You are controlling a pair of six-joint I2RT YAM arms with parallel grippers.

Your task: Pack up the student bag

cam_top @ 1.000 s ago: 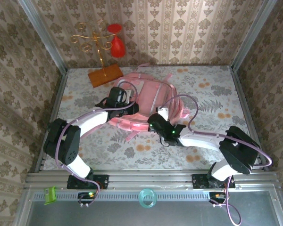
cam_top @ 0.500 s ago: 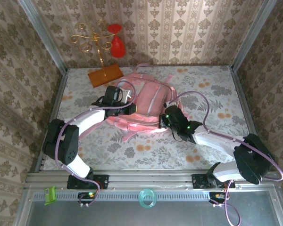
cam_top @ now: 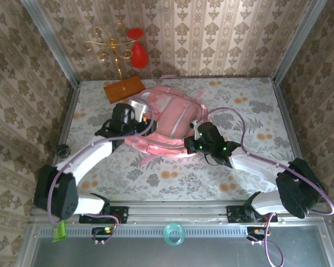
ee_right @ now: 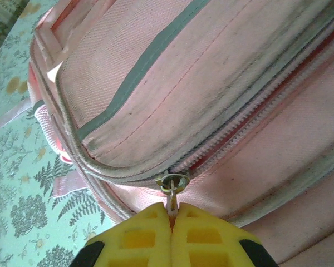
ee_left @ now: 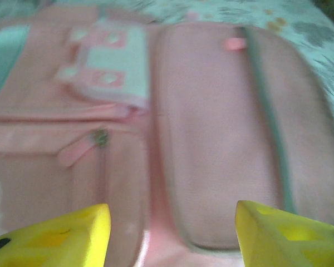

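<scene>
Zipper step, looks like: the zipper pull (ee_right: 171, 186) on the backpack (ee_right: 156, 83) is pinched by the right gripper (ee_right: 171, 214), the left gripper (ee_left: 172, 233) is held open, steady tug along the track needed next.

The student bag (cam_top: 172, 118) is pink with grey trim, the table cover (cam_top: 256, 119) pale with grey-and-orange flowers.

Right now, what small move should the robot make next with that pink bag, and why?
Probably the right hand should slide the zipper pull along its track on the student bag: it is shut on that pull. The left hand hangs open above the bag, holding nothing.
</scene>
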